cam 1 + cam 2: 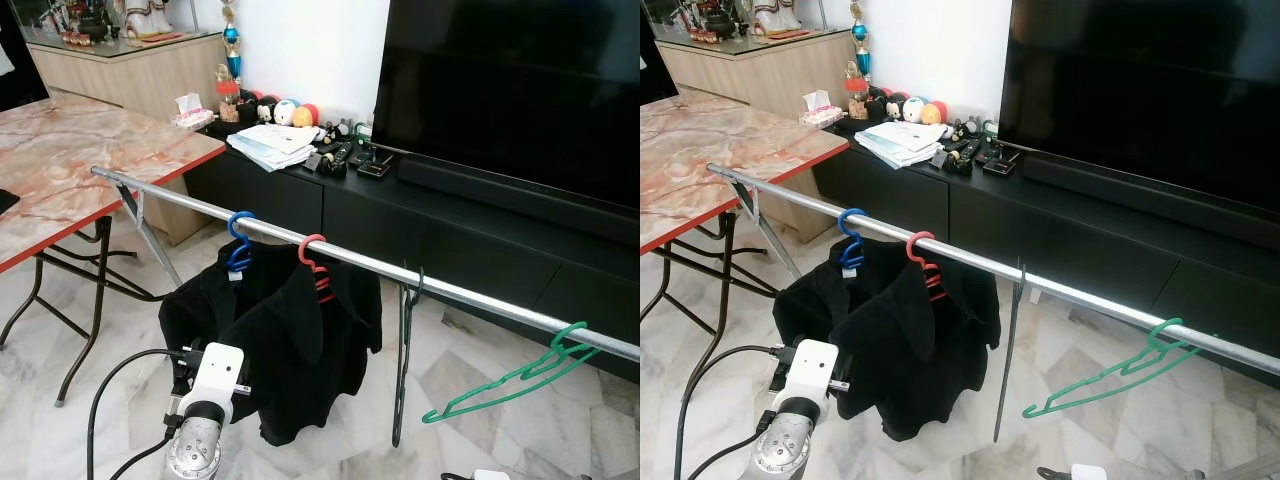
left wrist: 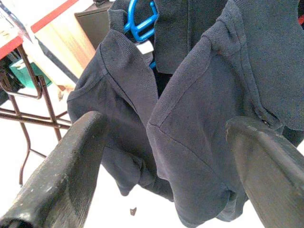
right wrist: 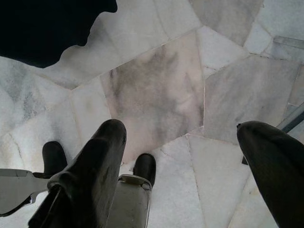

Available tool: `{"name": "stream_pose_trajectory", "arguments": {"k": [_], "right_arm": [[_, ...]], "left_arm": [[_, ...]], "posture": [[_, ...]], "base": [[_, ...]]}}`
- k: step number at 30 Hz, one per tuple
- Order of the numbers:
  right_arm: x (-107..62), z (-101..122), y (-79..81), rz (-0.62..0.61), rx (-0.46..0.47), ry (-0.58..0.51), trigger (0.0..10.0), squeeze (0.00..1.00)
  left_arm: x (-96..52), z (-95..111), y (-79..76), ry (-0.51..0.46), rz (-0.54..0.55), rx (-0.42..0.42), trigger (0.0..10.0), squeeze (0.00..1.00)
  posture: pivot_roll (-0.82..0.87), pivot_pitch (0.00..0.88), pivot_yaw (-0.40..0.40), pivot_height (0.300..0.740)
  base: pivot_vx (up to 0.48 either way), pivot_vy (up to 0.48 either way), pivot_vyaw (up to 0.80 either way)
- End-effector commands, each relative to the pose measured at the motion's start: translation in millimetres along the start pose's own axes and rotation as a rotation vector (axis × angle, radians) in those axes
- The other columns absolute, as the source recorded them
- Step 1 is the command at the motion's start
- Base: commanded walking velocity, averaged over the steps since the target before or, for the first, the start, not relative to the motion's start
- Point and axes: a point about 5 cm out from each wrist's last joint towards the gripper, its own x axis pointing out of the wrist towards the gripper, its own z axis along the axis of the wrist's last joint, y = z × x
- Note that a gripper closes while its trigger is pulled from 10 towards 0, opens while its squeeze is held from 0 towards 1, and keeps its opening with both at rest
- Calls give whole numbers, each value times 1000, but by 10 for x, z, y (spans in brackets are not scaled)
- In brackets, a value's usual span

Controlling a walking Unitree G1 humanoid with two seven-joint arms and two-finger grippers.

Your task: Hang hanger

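Marble floor (image 3: 156, 95) lies below the spread, empty right pincer (image 3: 183, 175), while the left pincer (image 2: 164, 171), spread, faces black shirts (image 2: 209, 109).

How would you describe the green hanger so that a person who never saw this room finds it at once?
Find the long metal rail that runs across the room in front of the black TV cabinet. Follow it to the robot's right end, past the blue hanger and the red hanger, which carry black shirts. There the green hanger hangs tilted; it is the only green one and carries no clothing.

Marble-top table (image 1: 60, 160), black television (image 1: 520, 90) — papers (image 1: 272, 145), tissue box (image 1: 190, 110)
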Motion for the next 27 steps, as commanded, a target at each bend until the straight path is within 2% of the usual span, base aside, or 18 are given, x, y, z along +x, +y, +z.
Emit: {"name": "stream_pose_trajectory", "arguments": {"k": [1, 8, 9, 11, 27], "right_arm": [[-2, -19, -5, 1, 3, 12, 10000, 0], [-2, -18, -2, 7, 3, 10, 10000, 0], [2, -8, 48, 21, 62, -8, 10000, 0], [3, -3, 66, 25, 88, -15, 10000, 0], [4, -4, 64, 25, 86, -11, 10000, 0]], "left_arm": [[9, 18, 5, -11, -3, -3, 10000, 0], [8, 18, 3, -11, -5, -5, 10000, 0], [-10, 123, -40, -73, -75, -92, 10000, 0], [-19, 171, -55, -101, -103, -127, 10000, 0], [-23, 156, -74, -98, -126, -138, 10000, 0]], "posture": [[-33, 0, -6, 740], [0, 0, 0, 740], [-38, 0, 39, 740], [-38, 0, 39, 740], [-40, 0, 38, 740]], "base": [[0, 0, 0], [0, 0, 0], [0, 0, 0], [0, 0, 0], [0, 0, 0]]}}
